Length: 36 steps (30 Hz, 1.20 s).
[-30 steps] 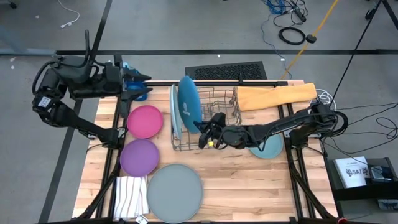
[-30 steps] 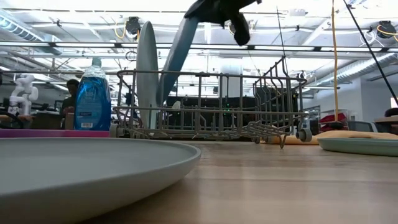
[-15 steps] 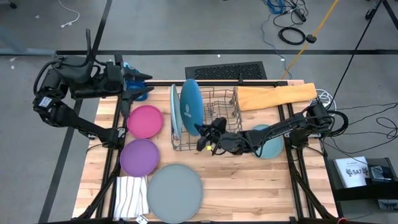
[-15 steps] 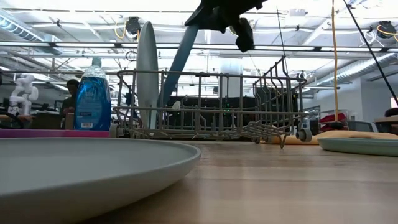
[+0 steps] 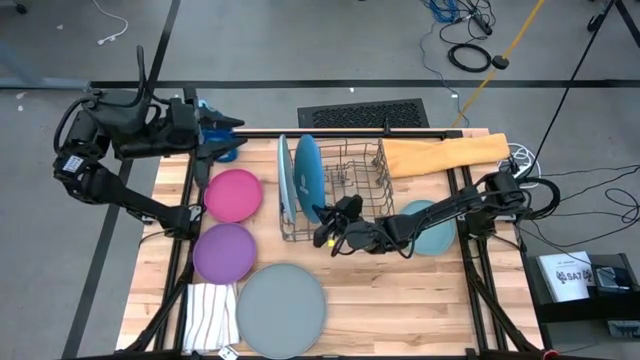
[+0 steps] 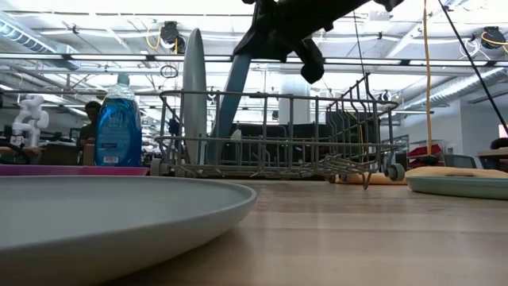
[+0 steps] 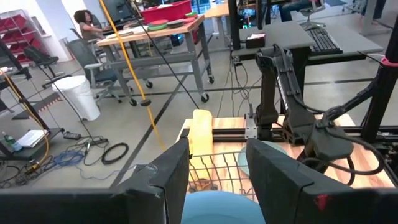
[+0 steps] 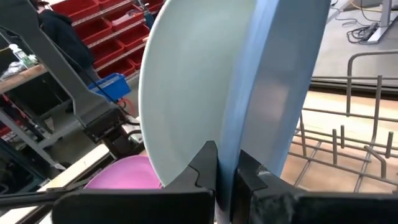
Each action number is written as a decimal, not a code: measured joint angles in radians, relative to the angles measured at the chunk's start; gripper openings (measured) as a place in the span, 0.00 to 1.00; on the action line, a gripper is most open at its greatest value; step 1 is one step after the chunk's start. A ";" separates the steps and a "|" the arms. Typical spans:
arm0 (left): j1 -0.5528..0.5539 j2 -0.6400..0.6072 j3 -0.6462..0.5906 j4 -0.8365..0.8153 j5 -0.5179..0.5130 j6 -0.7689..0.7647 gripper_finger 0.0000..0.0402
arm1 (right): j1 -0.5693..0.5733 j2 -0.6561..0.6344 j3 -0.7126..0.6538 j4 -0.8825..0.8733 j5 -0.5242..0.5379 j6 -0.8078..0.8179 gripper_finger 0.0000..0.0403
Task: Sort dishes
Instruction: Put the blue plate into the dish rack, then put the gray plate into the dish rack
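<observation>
Right gripper [image 5: 322, 214] clamped on dark blue plate [image 5: 308, 177], now more upright in wire rack [image 5: 345, 190], just beside light blue plate [image 5: 283, 178]; left gripper [image 7: 217, 180] part-open, parked.

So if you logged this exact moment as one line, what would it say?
right gripper: jaws shut on dark blue plate, upright in dish rack beside light blue plate | left gripper: waiting at table's far-left corner | four plates outside rack

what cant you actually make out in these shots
- Pale teal plate: high view, partly covered by the right arm.
- Right gripper, shut on the dark blue plate: its fingertips hide the rim there.
- Left gripper: left wrist view, fingers cut off at the bottom edge.
</observation>
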 joint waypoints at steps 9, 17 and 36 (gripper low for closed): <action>0.000 0.000 0.000 0.001 0.000 0.000 0.40 | -0.008 0.010 0.000 0.003 -0.018 -0.019 0.02; 0.000 0.000 0.000 0.001 0.000 0.000 0.40 | -0.030 0.010 0.000 0.023 -0.143 -0.139 0.10; 0.000 0.000 0.000 0.001 0.000 0.000 0.40 | -0.088 0.010 0.000 0.056 -0.414 -0.288 0.46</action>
